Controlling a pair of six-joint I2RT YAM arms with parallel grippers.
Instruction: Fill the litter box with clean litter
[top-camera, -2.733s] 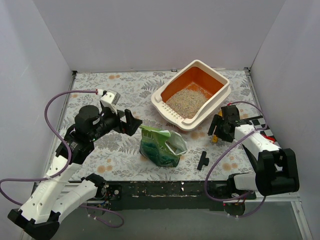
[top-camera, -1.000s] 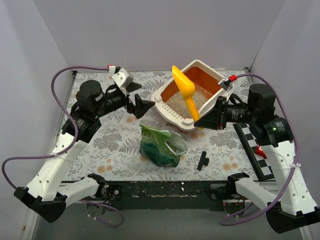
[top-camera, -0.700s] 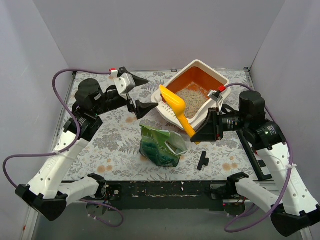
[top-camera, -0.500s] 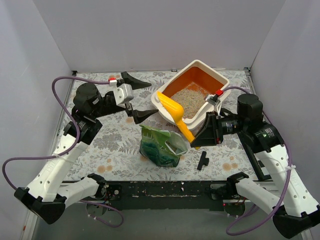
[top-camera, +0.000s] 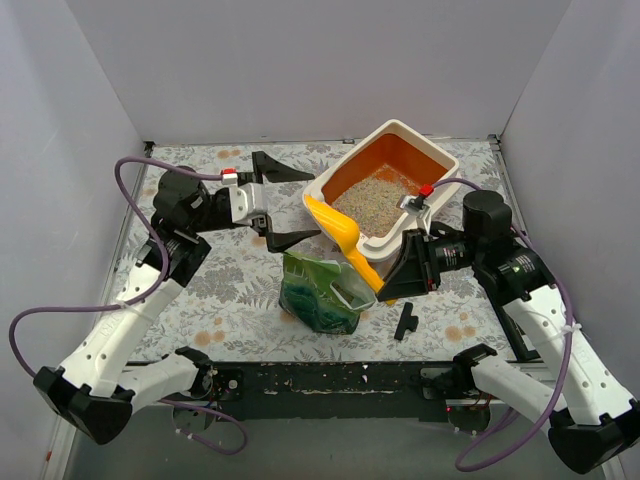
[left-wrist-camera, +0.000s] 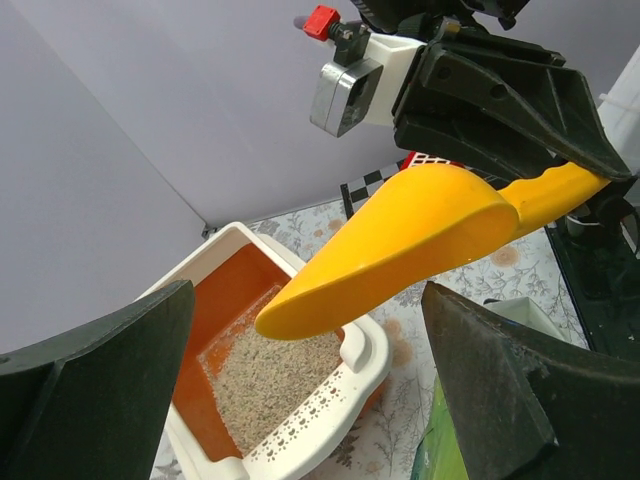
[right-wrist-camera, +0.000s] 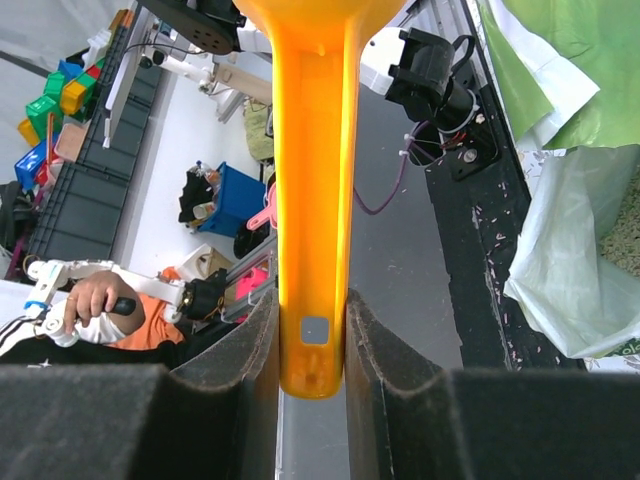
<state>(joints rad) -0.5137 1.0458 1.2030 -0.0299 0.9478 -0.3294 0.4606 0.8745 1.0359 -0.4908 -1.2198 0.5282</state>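
Your right fingers (right-wrist-camera: 372, 350) pinch the handle of the yellow scoop (top-camera: 338, 230), which hangs tilted between the bag (top-camera: 312, 298) and the box (top-camera: 442, 160). Your left fingers (top-camera: 290, 238) are spread wide and empty, just beside the scoop. The box sits at the back of the surface (top-camera: 220, 290), with litter (top-camera: 372, 197) inside it.

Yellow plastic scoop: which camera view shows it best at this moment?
The top external view: the yellow plastic scoop shows whole, bowl to handle, held by the right gripper. The left wrist view shows its bowl from outside and part of the handle; the right wrist view shows mostly the handle.
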